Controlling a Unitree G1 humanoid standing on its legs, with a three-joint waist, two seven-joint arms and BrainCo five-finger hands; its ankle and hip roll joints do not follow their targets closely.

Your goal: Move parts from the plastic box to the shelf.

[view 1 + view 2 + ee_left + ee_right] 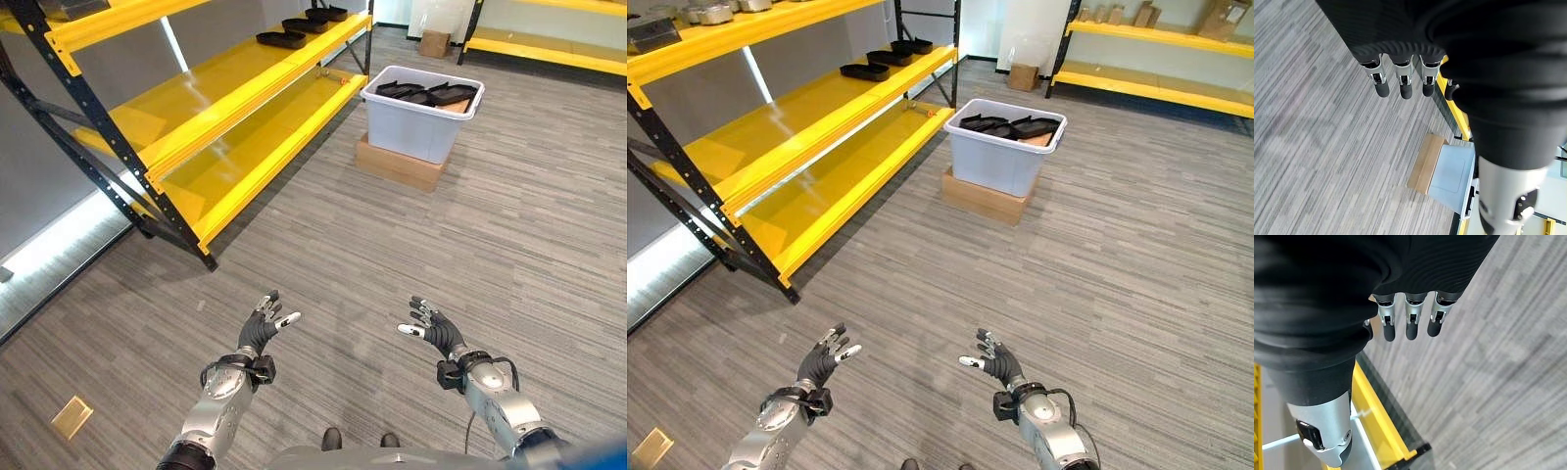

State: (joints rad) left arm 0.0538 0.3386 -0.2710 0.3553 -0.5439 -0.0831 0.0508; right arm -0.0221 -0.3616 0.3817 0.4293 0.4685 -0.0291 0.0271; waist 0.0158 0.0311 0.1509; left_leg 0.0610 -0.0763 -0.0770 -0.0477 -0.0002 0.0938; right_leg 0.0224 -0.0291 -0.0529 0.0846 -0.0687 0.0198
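A pale grey plastic box (416,125) stands on a flat cardboard box (397,164) on the floor ahead, with black parts (427,94) lying inside it. To the left runs the yellow shelf (230,108); several black parts (281,39) rest on its middle level at the far end. My left hand (263,331) and right hand (431,331) hover well above the carpet, far short of the box, both open and holding nothing. The left hand's fingers (1403,83) and the right hand's fingers (1410,323) hang straight.
Grey carpet stretches between me and the box. The shelf's dark upright (108,137) and its foot (196,257) stand at my left front. A small tan card (72,416) lies on the floor at lower left. Another yellow shelf (1156,73) and a small carton (1023,76) sit at the back.
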